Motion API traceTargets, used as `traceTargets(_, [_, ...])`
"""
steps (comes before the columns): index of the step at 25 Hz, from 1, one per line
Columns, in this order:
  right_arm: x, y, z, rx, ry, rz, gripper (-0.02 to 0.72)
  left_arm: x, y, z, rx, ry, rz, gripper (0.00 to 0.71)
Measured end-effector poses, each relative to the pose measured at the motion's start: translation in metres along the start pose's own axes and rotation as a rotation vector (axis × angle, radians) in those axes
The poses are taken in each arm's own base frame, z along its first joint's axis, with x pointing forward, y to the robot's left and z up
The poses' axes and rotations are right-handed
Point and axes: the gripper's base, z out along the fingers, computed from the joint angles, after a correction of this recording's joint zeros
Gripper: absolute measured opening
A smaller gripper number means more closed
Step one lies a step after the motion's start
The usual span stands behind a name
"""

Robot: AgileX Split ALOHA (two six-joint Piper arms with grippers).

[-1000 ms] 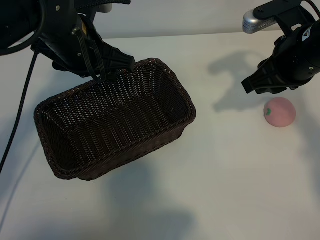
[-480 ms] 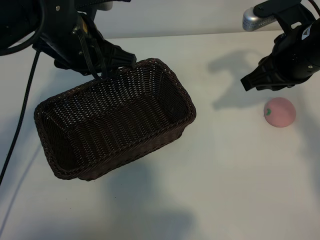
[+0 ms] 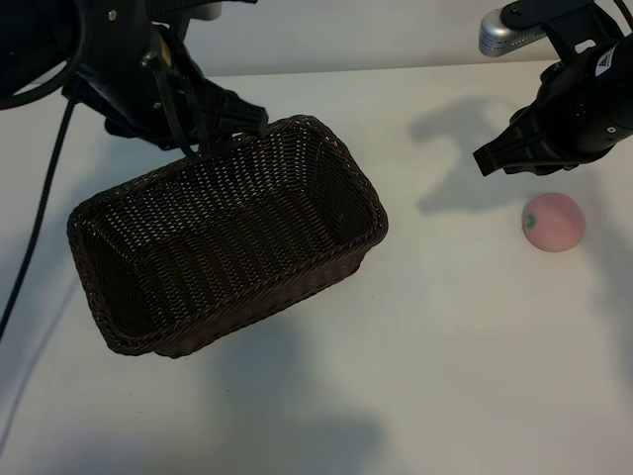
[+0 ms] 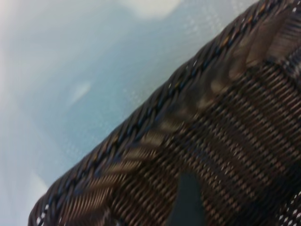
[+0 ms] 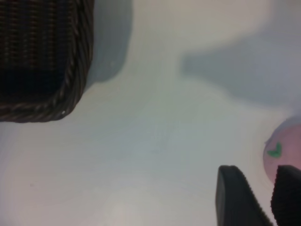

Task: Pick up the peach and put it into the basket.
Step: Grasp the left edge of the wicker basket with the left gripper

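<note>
Right gripper (image 3: 492, 162) hovers just beside the peach (image 3: 554, 222), its fingers nearly together with a narrow gap and nothing between them. I'm at the approach step; next I'd spread them and drop over the fruit. Its leaf mark faces the basket (image 3: 326, 267), whose long axis runs diagonally. Left gripper (image 3: 242, 124), spread wide, sits at the far rim.
</note>
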Motion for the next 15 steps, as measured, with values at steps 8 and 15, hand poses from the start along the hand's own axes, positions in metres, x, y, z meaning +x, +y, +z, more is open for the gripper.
traceTargets(8, [0.001,0.000,0.000,-0.003,0.007,0.001,0.246,0.018,0.025,-0.028,-0.081,0.047,-0.087,0.586])
traceTargets(15, [0.001,0.000,0.000,0.001,0.008,-0.001,0.247,0.069,0.051,-0.045,-0.209,0.048,-0.226,0.586])
